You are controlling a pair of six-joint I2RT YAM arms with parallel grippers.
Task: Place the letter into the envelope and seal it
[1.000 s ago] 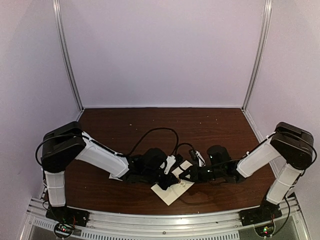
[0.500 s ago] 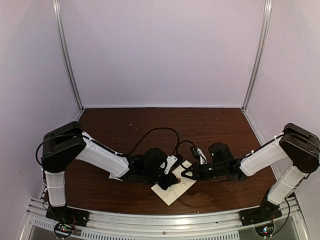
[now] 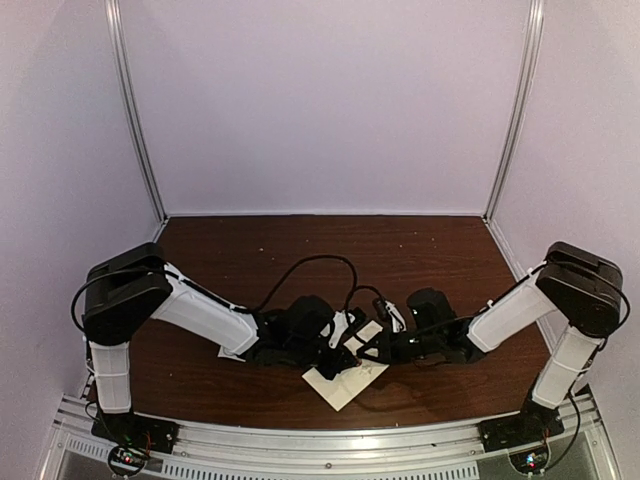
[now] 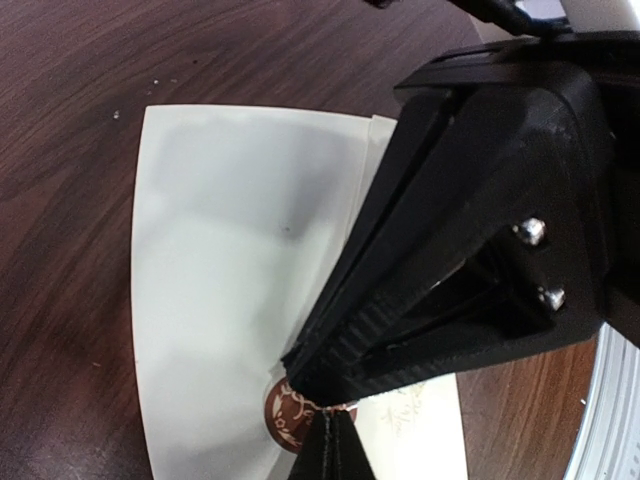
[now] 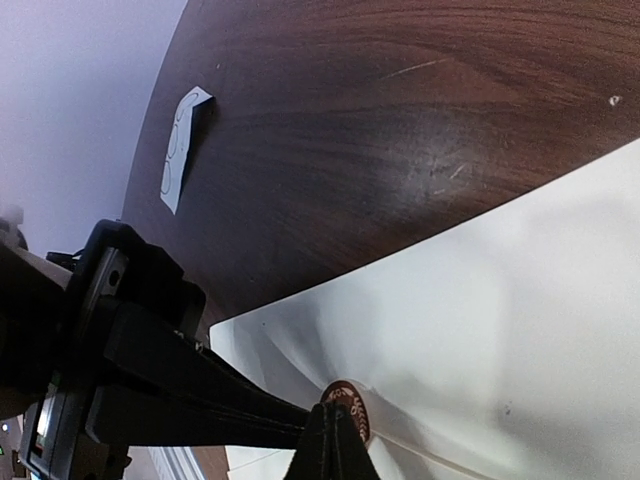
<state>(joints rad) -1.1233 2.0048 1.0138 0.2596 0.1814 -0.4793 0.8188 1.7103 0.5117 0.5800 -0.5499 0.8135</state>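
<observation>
Meeting over the envelope [image 4: 230, 280], left end effector [image 4: 327, 435] and right end effector [image 5: 335, 430] are shut; only wrist views resolve the seal [image 4: 283, 418].

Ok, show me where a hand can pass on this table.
Bare wood: the far half of the table, between the back wall and the cables. Crowded: near centre, where the left gripper and right gripper meet on the envelope.

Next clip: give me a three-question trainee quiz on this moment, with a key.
1. True or false: the envelope lies on the table.
2. Where do the tips of the left gripper and the right gripper meet? A a pen; B the brown round seal; C a cup.
3. Fill in: both grippers' jaws are ____.
Key: 1 true; 2 B; 3 shut.
</observation>
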